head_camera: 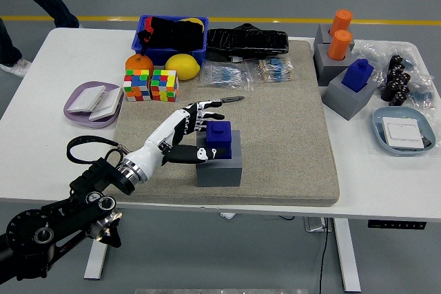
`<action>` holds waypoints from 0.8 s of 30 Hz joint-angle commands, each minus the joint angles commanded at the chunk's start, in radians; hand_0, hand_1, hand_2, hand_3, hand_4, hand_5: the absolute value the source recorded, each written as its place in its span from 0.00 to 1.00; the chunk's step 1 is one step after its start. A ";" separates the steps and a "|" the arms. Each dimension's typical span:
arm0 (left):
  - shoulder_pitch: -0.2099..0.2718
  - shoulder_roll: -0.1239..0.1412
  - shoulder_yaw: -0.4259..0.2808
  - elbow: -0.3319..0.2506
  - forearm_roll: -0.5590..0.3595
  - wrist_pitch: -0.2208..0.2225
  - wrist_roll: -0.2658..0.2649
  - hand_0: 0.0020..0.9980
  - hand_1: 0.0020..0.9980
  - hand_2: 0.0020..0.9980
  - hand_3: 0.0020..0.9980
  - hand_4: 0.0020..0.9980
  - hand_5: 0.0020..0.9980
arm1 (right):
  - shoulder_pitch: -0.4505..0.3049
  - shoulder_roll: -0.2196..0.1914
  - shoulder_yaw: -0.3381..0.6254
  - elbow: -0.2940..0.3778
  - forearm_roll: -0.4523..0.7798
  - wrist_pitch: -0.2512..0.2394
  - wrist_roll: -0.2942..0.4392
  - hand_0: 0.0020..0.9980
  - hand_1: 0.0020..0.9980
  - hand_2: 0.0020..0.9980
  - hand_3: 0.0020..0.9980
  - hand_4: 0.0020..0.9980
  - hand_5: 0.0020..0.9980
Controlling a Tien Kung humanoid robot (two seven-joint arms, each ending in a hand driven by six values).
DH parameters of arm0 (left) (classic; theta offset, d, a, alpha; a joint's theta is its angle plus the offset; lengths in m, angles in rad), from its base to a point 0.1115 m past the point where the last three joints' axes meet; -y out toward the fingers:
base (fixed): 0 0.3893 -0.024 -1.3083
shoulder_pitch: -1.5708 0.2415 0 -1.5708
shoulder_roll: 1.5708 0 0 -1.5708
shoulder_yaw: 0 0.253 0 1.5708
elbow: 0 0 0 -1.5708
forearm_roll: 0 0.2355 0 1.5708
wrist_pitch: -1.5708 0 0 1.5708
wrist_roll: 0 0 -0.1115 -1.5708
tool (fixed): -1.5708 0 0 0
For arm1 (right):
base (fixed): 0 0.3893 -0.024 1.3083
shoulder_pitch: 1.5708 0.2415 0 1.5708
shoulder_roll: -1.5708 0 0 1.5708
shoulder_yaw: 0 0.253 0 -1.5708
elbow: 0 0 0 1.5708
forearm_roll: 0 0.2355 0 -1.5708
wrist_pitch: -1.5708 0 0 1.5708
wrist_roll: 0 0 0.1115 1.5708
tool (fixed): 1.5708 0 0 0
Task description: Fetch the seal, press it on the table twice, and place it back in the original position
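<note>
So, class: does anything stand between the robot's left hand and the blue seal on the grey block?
Nothing visible does. The left hand is already at the blue seal on its grey block, thumb and fingers around its left side; the mat beside it lies bare.

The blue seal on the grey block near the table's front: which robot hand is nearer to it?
The left hand. Its fingers reach around the blue seal on the grey block from the left side. The right hand is not in view.
</note>
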 joint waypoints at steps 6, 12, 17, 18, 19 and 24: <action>0.001 -0.002 0.003 0.006 0.001 0.005 -0.002 0.61 0.69 0.71 0.86 0.91 0.00 | 0.000 0.001 0.002 0.000 -0.002 0.000 0.000 0.79 0.69 0.67 0.61 0.80 0.46; -0.001 -0.006 0.009 0.019 0.010 0.019 -0.002 0.60 0.66 0.64 0.85 0.85 0.00 | 0.000 0.001 0.001 0.000 -0.001 0.000 0.000 0.79 0.69 0.67 0.61 0.80 0.46; -0.004 -0.009 0.015 0.028 0.001 0.033 -0.011 0.59 0.60 0.55 0.85 0.74 0.00 | 0.001 0.002 0.004 0.001 -0.001 0.000 0.001 0.79 0.69 0.67 0.61 0.80 0.46; -0.005 -0.009 0.015 0.029 0.001 0.035 -0.012 0.59 0.60 0.55 0.85 0.74 0.00 | 0.001 0.002 0.006 0.000 -0.001 -0.001 0.001 0.79 0.69 0.67 0.61 0.80 0.46; -0.006 -0.010 0.016 0.031 -0.001 0.037 -0.013 0.59 0.60 0.55 0.85 0.74 0.00 | 0.001 0.002 0.006 0.000 -0.001 -0.001 0.001 0.79 0.69 0.67 0.61 0.80 0.46; -0.008 -0.012 0.019 0.034 -0.004 0.049 -0.018 0.55 0.51 0.45 0.84 0.69 0.00 | 0.001 0.002 0.009 0.000 -0.002 -0.001 0.002 0.79 0.69 0.67 0.61 0.80 0.45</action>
